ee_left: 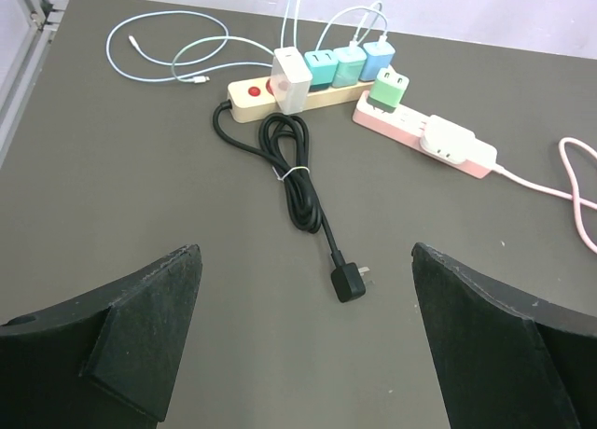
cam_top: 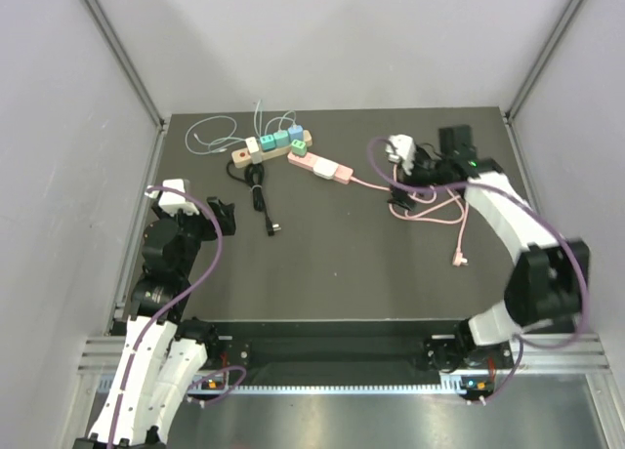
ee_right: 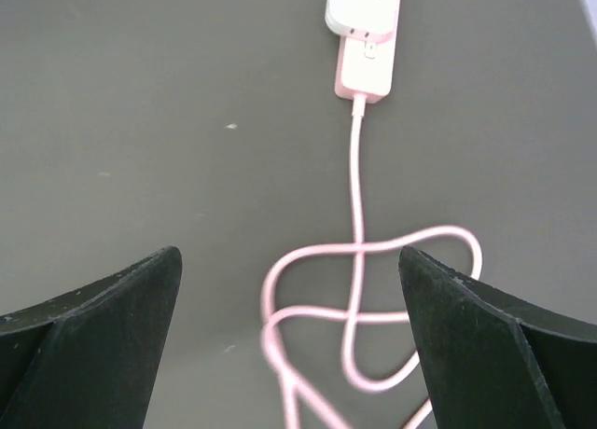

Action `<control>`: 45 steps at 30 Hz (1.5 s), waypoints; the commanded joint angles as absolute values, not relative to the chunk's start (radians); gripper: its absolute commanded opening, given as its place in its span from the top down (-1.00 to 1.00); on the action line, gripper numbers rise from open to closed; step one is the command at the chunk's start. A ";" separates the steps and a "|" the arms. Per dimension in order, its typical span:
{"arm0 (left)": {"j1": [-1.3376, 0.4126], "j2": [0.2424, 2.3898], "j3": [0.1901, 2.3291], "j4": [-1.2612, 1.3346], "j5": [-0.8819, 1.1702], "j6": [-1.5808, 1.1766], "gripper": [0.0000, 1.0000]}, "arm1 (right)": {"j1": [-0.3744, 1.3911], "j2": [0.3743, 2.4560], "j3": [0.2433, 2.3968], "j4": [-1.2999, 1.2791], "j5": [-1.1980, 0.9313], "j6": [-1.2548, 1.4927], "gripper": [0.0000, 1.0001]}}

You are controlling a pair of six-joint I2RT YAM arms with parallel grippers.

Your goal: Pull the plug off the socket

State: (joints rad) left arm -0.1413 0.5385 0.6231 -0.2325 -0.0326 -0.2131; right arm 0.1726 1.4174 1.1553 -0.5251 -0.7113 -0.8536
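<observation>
Near the far edge of the desk (cam_top: 342, 273), the pink socket strip (cam_top: 312, 163) carries a white plug (ee_left: 454, 142) and a green plug (ee_left: 387, 87). Left jaws and right jaws stand apart, empty, the right above the pink cord (ee_right: 354, 186).

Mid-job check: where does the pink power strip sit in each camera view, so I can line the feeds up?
Top external: the pink power strip lies upper centre, angled, just right of the wooden strip.
Left wrist: upper right, carrying a green plug.
Right wrist: only its cable end shows, at the top edge, right of centre.
Shared landmark: the white plug seated near the strip's cable end.
</observation>
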 commanded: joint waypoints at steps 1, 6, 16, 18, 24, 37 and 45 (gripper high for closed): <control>-0.144 0.529 0.614 -0.184 -0.054 -0.198 -0.98 | 0.254 1.599 1.337 -0.561 -0.583 -0.992 -0.99; -0.144 0.538 0.615 -0.183 -0.058 -0.195 -0.98 | 0.348 1.937 1.662 -0.598 -0.464 -0.939 -0.99; -0.144 0.566 0.615 -0.181 -0.060 -0.186 -0.98 | 0.417 2.336 2.106 -0.680 -0.371 -0.839 -1.00; -0.144 0.574 0.615 -0.181 -0.058 -0.186 -0.98 | 0.428 2.364 2.117 -0.670 -0.364 -0.841 -0.99; -0.144 0.572 0.615 -0.178 -0.055 -0.186 -0.98 | 0.433 2.398 2.112 -0.663 -0.383 -0.825 -1.00; -0.144 0.557 0.614 -0.178 -0.060 -0.186 -0.98 | 0.469 2.448 2.169 -0.690 -0.321 -0.842 -0.72; -0.144 0.557 0.614 -0.178 -0.054 -0.186 -0.98 | 0.469 2.454 2.184 -0.716 -0.330 -0.851 -0.11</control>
State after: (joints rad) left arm -0.1410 0.5667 0.6186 -0.2321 -0.0471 -0.2024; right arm 0.4580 2.4393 2.1338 -0.7059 -0.3229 -0.8410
